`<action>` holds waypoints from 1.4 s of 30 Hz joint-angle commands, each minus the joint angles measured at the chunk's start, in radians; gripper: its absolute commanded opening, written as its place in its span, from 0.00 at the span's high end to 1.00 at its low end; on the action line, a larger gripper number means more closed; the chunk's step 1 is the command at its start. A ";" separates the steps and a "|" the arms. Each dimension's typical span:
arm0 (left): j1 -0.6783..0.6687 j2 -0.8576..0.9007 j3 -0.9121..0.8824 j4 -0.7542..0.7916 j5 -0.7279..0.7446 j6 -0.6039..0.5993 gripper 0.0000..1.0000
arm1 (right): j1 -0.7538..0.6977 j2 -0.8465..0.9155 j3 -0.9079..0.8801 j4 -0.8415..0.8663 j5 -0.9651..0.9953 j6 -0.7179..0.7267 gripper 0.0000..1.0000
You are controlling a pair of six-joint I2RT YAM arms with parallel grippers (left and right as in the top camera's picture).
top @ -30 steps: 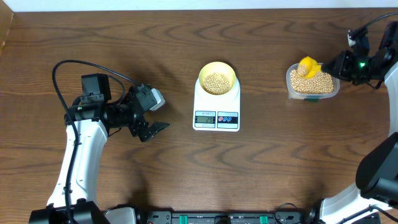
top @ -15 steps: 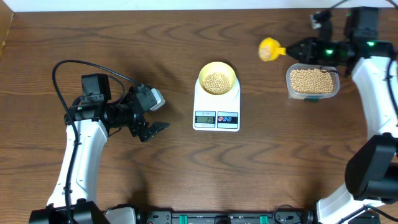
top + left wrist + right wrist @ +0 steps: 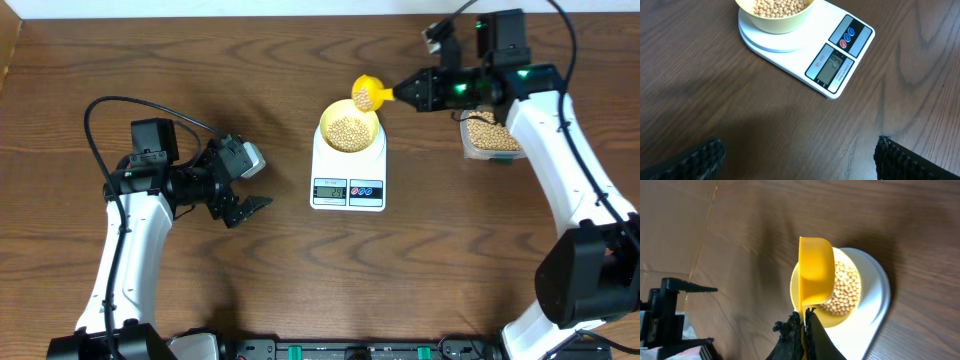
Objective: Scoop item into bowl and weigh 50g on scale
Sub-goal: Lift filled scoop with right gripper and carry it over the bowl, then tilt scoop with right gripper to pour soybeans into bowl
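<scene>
Since a second ago the right gripper (image 3: 414, 92) has carried the scoop (image 3: 366, 94) from the tub (image 3: 478, 148) at the right across to the far right rim of the bowl (image 3: 323, 128). The left arm, bowl and scale (image 3: 372, 202) have not shifted.

Right gripper: closed on the scoop's handle, cup pointing left over the bowl. The placement fits a top-up pour. The load is held above the bowl so that nothing lands on the table.

Left gripper (image 3: 258, 182): jaws wide apart, holding nothing, parked left of the scale and well apart from it. It looks to be kept clear so as not to disturb the reading.

Beans (image 3: 348, 133): a layer lies in the bowl, which sits on the far end of the scale; some are in the scoop; the rest are in the tub.

Views: overhead shows beans inside the scoop and the tub behind the right arm. The right wrist view shows only the scoop's outer side, on edge above the bowl, so how far it is tipped is better judged from overhead. The left wrist view gives the closest look at the display, lit but not surely legible.
</scene>
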 commanded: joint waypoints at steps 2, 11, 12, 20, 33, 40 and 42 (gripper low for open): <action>0.003 0.006 -0.010 -0.003 0.005 -0.002 0.02 | 0.040 -0.032 -0.003 0.003 0.054 0.012 0.99; 0.003 0.006 -0.010 -0.003 0.005 -0.002 0.02 | 0.088 -0.032 0.001 -0.011 0.152 -0.004 0.99; 0.003 0.006 -0.010 -0.003 0.005 -0.002 0.02 | 0.093 -0.032 0.004 -0.020 0.172 -0.010 0.99; 0.003 0.006 -0.010 -0.003 0.005 -0.002 0.02 | 0.096 -0.032 0.022 -0.039 0.194 -0.018 0.99; 0.003 0.006 -0.010 -0.003 0.005 -0.002 0.02 | 0.100 -0.032 0.022 -0.046 0.203 -0.018 0.99; 0.003 0.006 -0.010 -0.003 0.005 -0.002 0.02 | 0.100 -0.032 0.022 -0.046 0.209 -0.018 0.99; 0.003 0.006 -0.010 -0.003 0.005 -0.002 0.02 | 0.103 -0.032 0.022 -0.046 0.236 -0.018 0.99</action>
